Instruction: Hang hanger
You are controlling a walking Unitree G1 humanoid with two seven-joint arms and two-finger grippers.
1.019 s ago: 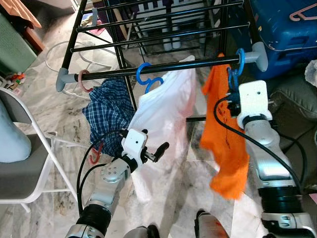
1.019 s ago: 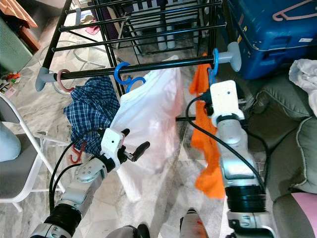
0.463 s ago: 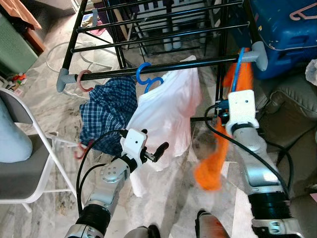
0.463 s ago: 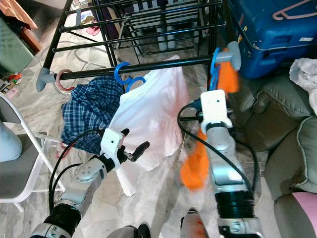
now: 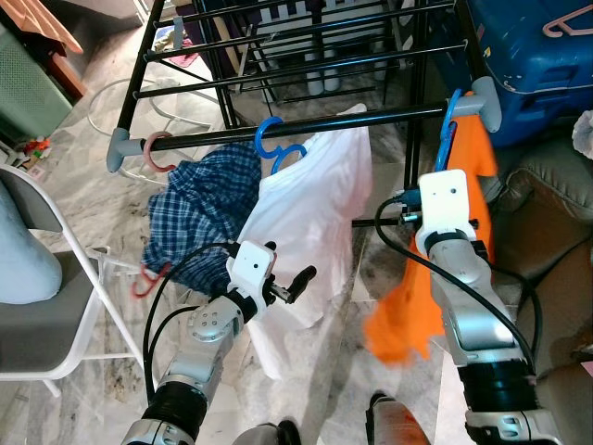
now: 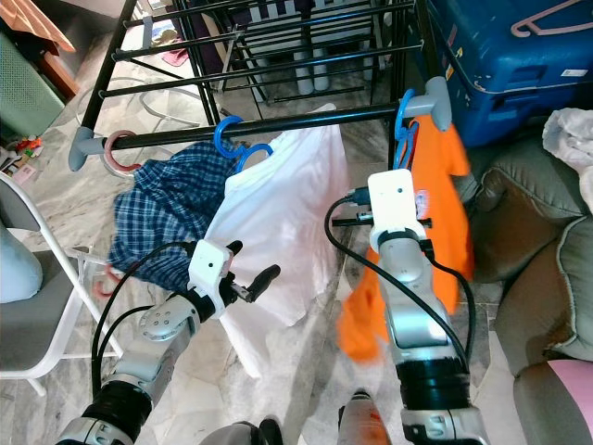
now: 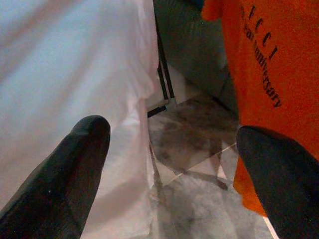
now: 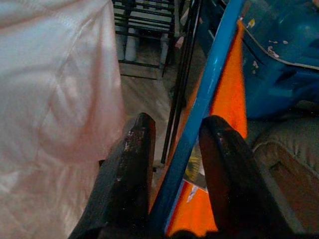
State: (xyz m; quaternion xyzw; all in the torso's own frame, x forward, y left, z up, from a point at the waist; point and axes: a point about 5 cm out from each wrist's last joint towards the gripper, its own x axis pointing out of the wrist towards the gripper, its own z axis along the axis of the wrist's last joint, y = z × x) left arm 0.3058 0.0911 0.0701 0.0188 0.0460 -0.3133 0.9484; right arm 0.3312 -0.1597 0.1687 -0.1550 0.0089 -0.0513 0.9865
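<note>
Since the earlier frames the orange shirt (image 5: 435, 278) has been swung from a blurred, trailing position to a fuller hang under the right end of the rail (image 5: 306, 122), and the right arm has been drawn nearer and lower; the checked shirt (image 5: 199, 218) has also been set swaying.

From the left eye view, the blue hanger (image 5: 450, 120) is seen hooked over the rail just beside its grey end cap (image 5: 486, 100), with the orange shirt draped below it; the left tool (image 5: 295, 278) is held low, near the white shirt (image 5: 310, 213), well apart from the hanger.

From the right eye view, the same layout is confirmed; the right tool is hidden behind its wrist housing (image 6: 394, 209).

From the left wrist view, the left tool's fingers (image 7: 65, 169) are seen spread wide, with nothing between them.

From the right wrist view, the right tool (image 8: 174, 164) is seen pinching the hanger's blue arm between its fingers.

A risk is judged to lie in the hook's seat so close to the rail's end; if the arm is pulled back before the grip is released, the hook could be dragged off the end cap and the shirt dropped to the floor; the swing of the shirt could add to that.
</note>
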